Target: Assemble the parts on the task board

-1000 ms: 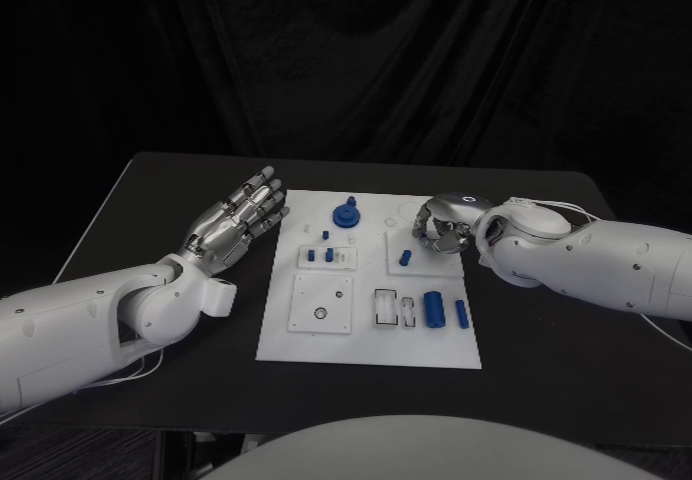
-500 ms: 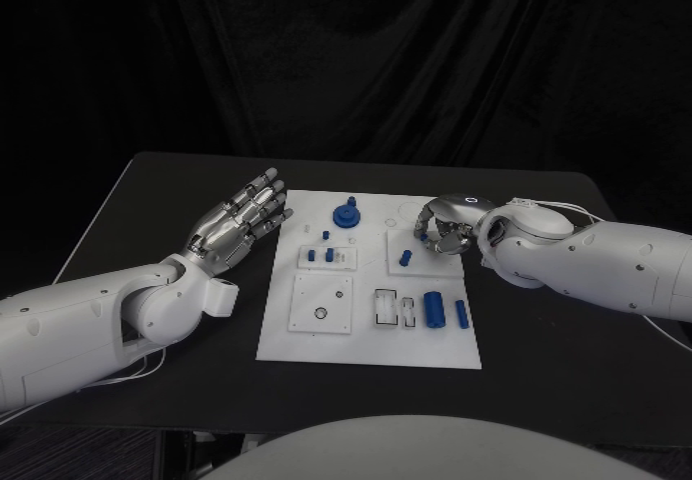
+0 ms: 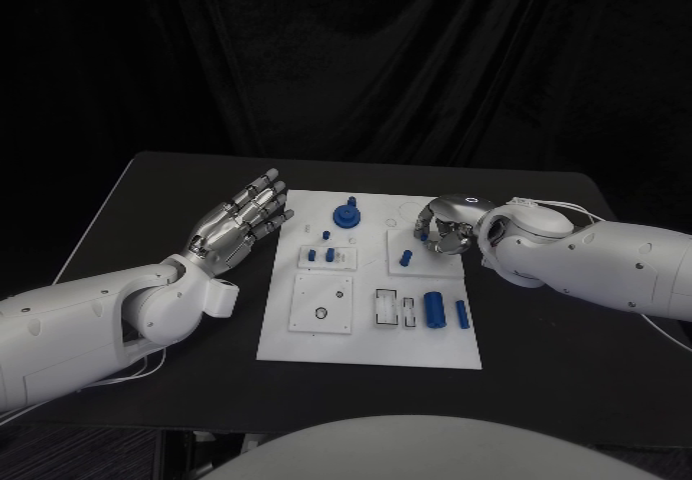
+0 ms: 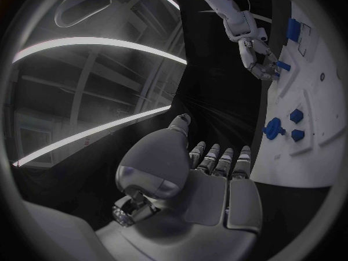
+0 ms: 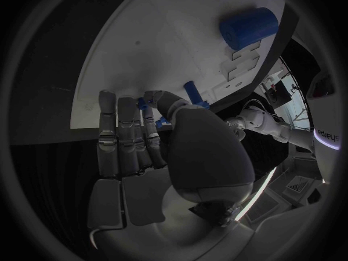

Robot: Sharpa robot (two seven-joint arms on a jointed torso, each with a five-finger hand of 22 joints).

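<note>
Parts in blue sit scattered across the white task board (image 3: 369, 340) at the middle of the black table (image 3: 159, 180). The right hand (image 3: 441, 228) hangs over the board's far right corner, fingers curled inward; the left wrist view shows a small blue peg (image 4: 282, 66) pinched at its fingertips, and the right wrist view shows the same peg (image 5: 193, 93) poking out just past the thumb. Just beside those fingers, on the board, stands a short blue cylinder (image 3: 405, 257). A blue knob (image 3: 346, 214) rises at the board's far edge, between the two hands. Closer to the robot, two blue bars (image 3: 434, 309) lie side by side near an empty rectangular slot (image 3: 385, 306). The left hand (image 3: 241, 222) hovers above the table just beside the board's left edge, palm turned toward the board, fingers straight and slightly spread, holding nothing. Small blue pegs (image 3: 330, 255) stand on the board just beyond its fingertips.
</note>
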